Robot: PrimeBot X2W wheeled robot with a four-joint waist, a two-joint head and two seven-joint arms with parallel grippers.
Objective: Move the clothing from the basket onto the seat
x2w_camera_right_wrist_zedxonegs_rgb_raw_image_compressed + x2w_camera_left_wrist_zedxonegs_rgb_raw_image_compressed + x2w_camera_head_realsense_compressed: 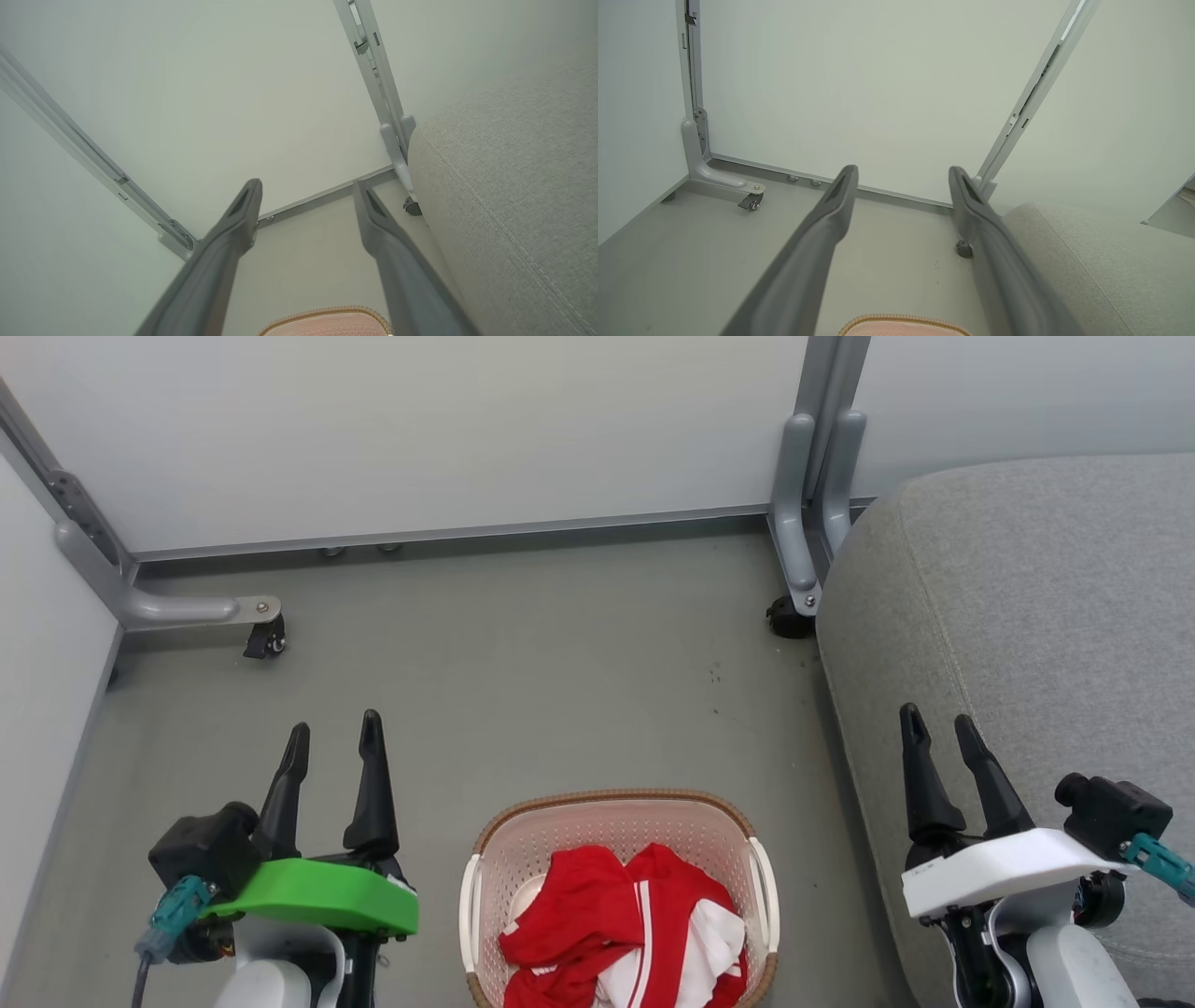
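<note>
None of the clothing (621, 924) is on the seat (1027, 616) yet; the whole red-and-white heap lies in the basket (616, 800), which stands on the floor (523, 663) well short of its far edge, near the seat. The left gripper (335, 722) and the right gripper (934, 714) hover with fingers spread and empty, so by my judgement the whole transfer remains.

Basket (611, 796) near end cut by bottom edge; clothing (597, 915) likewise, covering basket floor. Seat (1027, 616) runs off right edge.
</note>
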